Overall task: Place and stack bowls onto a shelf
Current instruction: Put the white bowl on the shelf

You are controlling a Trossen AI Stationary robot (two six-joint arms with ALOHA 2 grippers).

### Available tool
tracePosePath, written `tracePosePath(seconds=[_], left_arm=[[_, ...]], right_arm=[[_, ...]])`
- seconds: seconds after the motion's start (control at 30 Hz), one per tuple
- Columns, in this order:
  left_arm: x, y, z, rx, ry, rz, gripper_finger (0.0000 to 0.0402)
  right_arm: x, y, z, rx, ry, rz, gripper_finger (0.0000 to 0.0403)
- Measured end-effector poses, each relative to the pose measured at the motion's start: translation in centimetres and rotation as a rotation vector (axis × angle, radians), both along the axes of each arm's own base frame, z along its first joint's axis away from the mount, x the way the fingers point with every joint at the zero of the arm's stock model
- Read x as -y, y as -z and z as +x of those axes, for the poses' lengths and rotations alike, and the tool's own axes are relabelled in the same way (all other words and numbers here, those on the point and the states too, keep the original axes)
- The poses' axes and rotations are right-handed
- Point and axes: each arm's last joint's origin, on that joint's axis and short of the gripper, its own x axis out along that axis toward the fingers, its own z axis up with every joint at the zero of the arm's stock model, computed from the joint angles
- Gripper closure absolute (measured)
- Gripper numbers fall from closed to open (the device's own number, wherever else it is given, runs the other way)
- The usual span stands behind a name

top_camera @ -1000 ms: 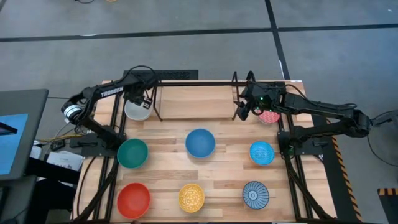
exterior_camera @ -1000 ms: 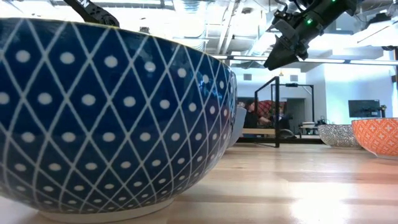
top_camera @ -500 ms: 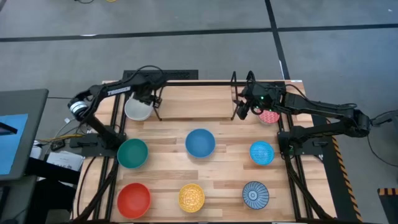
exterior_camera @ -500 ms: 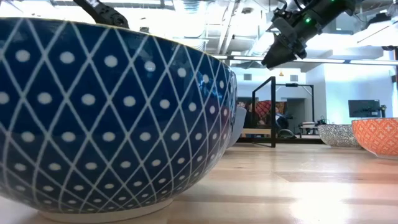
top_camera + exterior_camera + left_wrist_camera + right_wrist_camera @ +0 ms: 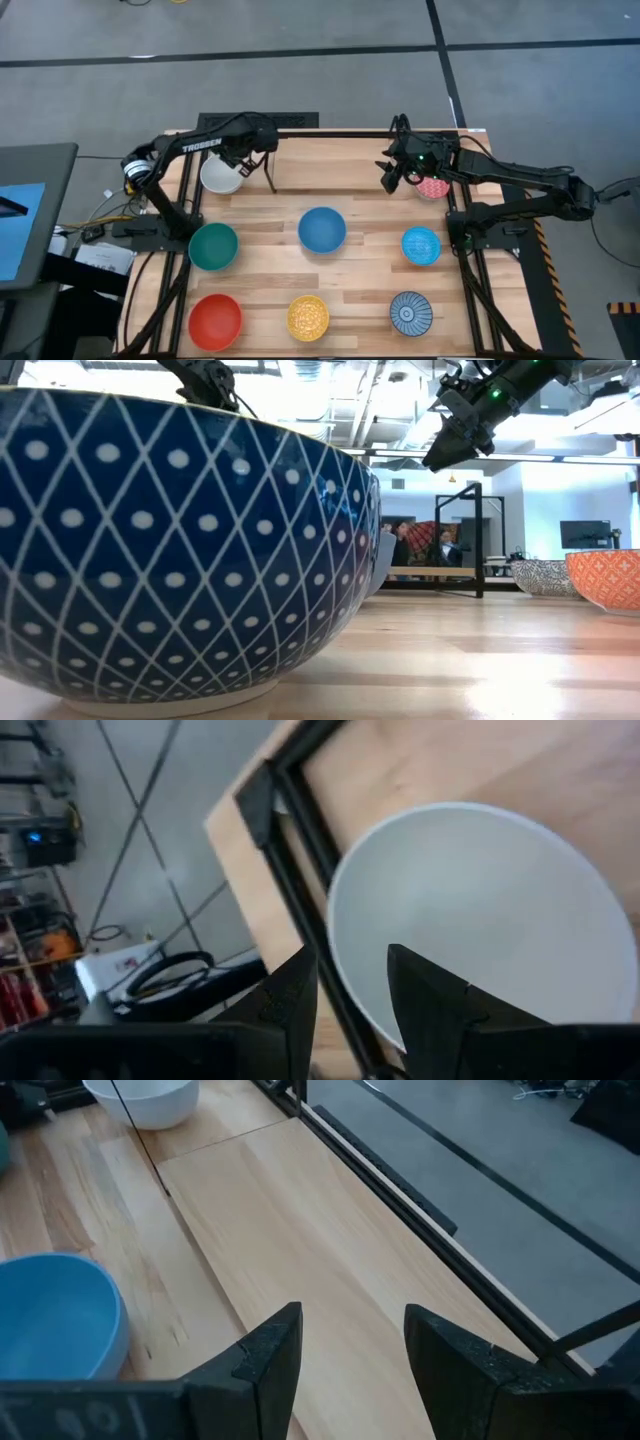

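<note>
Shelf (image 5: 320, 163) lies along the table's far edge, no bowl on it yet. Your left gripper (image 5: 350, 1000) hovers over the white bowl (image 5: 221, 176) — jaws spread, both fingers well above the rim, not pinching. Right gripper (image 5: 350, 1345) hangs open above the shelf board, red-pink bowl (image 5: 434, 187) beside it. Risk: close too shallow and the rim could slip out; a lift may clip the black frame (image 5: 300, 820) just beside the bowl.

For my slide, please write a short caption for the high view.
Eight bowls on the table; left tool beside the white bowl, right tool open near the red-pink patterned bowl.
</note>
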Motion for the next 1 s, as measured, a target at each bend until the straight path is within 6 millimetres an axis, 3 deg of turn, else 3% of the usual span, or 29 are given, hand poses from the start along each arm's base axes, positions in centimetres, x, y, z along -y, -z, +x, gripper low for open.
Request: tracePosePath(seconds=[0.23, 0.43, 0.53, 0.77, 1.0], left_arm=[[0.1, -2.2, -3.0, 0.046, -0.071, 0.084, 0.0292], [0.3, -4.5, -4.8, 0.259, -0.138, 0.265, 0.0292], [-0.3, -3.1, -5.5, 0.354, -0.144, 0.25, 0.0292], [-2.2, 2.2, -8.1, 0.476, -0.249, 0.142, 0.0292], [-2.2, 2.4, -7.6, 0.472, -0.266, 0.176, 0.0292]], right_arm=[[-0.1, 0.1, 0.0, -0.008, 0.0, 0.01, 0.02], [-0.1, 0.1, 0.0, -0.007, 0.001, 0.009, 0.02], [-0.1, 0.1, 0.0, -0.007, 0.001, 0.009, 0.02], [-0.1, 0.2, -0.1, -0.016, 0.001, 0.013, 0.02], [-0.1, 0.2, -0.1, -0.015, 0.005, 0.016, 0.02]])
